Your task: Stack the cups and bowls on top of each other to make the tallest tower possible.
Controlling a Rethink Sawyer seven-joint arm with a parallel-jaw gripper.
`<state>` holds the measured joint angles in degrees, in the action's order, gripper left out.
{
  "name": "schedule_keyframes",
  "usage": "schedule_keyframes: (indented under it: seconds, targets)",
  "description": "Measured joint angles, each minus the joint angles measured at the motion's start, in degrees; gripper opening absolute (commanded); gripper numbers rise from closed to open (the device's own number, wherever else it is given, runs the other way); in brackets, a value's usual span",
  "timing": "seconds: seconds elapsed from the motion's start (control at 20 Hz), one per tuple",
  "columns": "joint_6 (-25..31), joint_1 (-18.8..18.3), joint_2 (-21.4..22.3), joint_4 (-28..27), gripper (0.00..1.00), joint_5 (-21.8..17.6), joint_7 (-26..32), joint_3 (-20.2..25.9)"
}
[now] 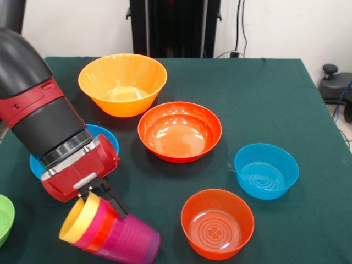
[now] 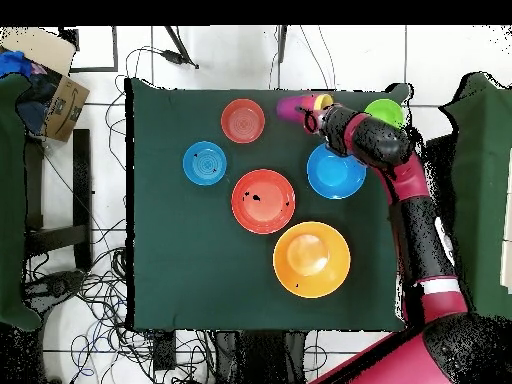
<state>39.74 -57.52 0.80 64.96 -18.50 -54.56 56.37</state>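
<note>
The tower of nested cups [image 1: 110,231] hangs tilted in my gripper over the front left of the table. Its yellow rim [image 1: 77,219] points up-left, then come crimson and orange-red bands, and the purple base cup [image 1: 137,242] is at the lower right. My gripper [image 1: 103,201] is shut on the stack's rim, with one black finger [image 1: 114,204] lying along its outside. In the overhead view the stack [image 2: 296,107] sits by the gripper [image 2: 312,118]. The large blue bowl [image 1: 107,136] is half hidden behind my arm.
The large orange-yellow bowl [image 1: 122,82] stands at the back, with the wide red-orange bowl [image 1: 179,131] in the middle. The small blue bowl [image 1: 266,170] is at the right, the small translucent orange bowl [image 1: 217,223] at the front, and the small green bowl [image 1: 4,217] at the left edge.
</note>
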Motion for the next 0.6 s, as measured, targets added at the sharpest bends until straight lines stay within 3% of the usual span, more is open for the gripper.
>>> schedule_keyframes:
  seconds: [0.2, 0.6]
  targets:
    - [-5.08, 0.83, 3.37, 2.11, 0.0, -1.2, -0.72, -2.82]
    - [-8.65, 1.7, 7.7, 6.13, 0.0, -1.5, -0.84, -7.59]
